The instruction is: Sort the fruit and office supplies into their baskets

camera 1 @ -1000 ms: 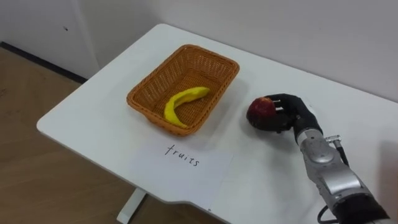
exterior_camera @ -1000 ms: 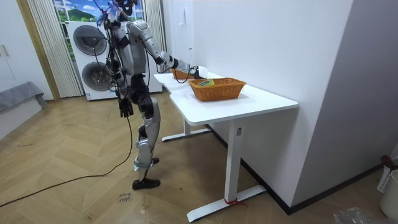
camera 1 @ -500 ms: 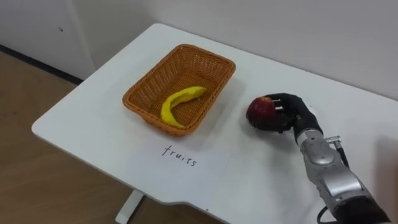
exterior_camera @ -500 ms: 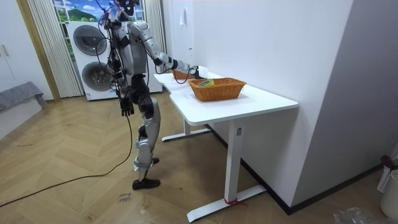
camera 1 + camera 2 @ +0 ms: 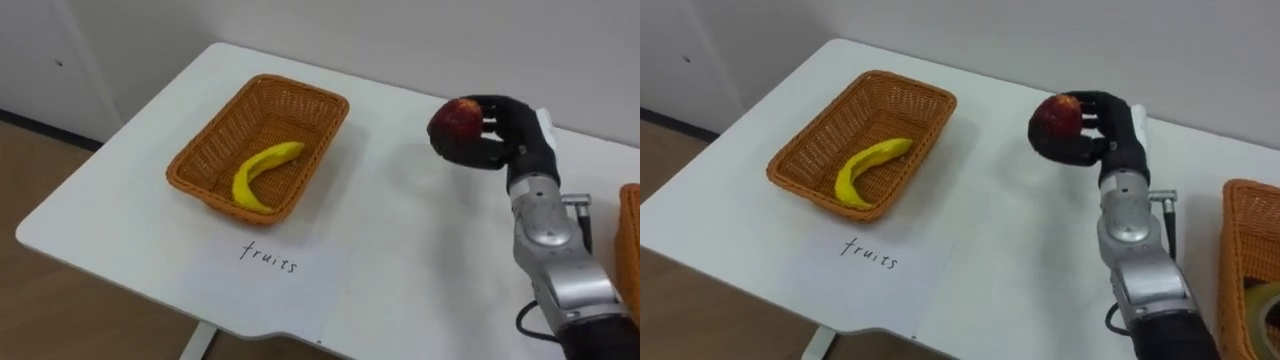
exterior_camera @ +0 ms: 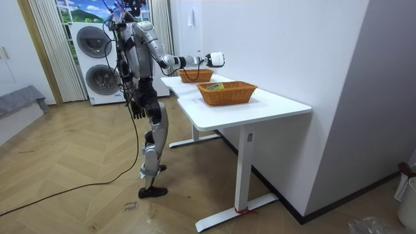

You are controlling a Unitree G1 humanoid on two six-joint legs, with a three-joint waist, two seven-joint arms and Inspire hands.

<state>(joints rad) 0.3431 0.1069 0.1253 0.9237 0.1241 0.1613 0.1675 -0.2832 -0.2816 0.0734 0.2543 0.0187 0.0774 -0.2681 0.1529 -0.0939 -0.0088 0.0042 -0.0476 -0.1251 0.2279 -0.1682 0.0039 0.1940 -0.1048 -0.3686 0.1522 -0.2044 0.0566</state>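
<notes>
Worktop (image 5: 400, 260) is plain white; at its nine o'clock the basket (image 5: 205, 150) is orange-brown woven wicker, the banana (image 5: 258, 172) in it yellow, and the paper sheet (image 5: 290, 290) at the basket's six o'clock white with dark handwriting. Toward two o'clock the apple (image 5: 458, 122) is deep red with a paler patch, and the right hand (image 5: 510, 135) is black above a silver-grey wrist. The second basket (image 5: 1240, 260) at three o'clock has the same orange-brown weave, and the floor (image 6: 84, 195) is brown wood in a herringbone pattern.
</notes>
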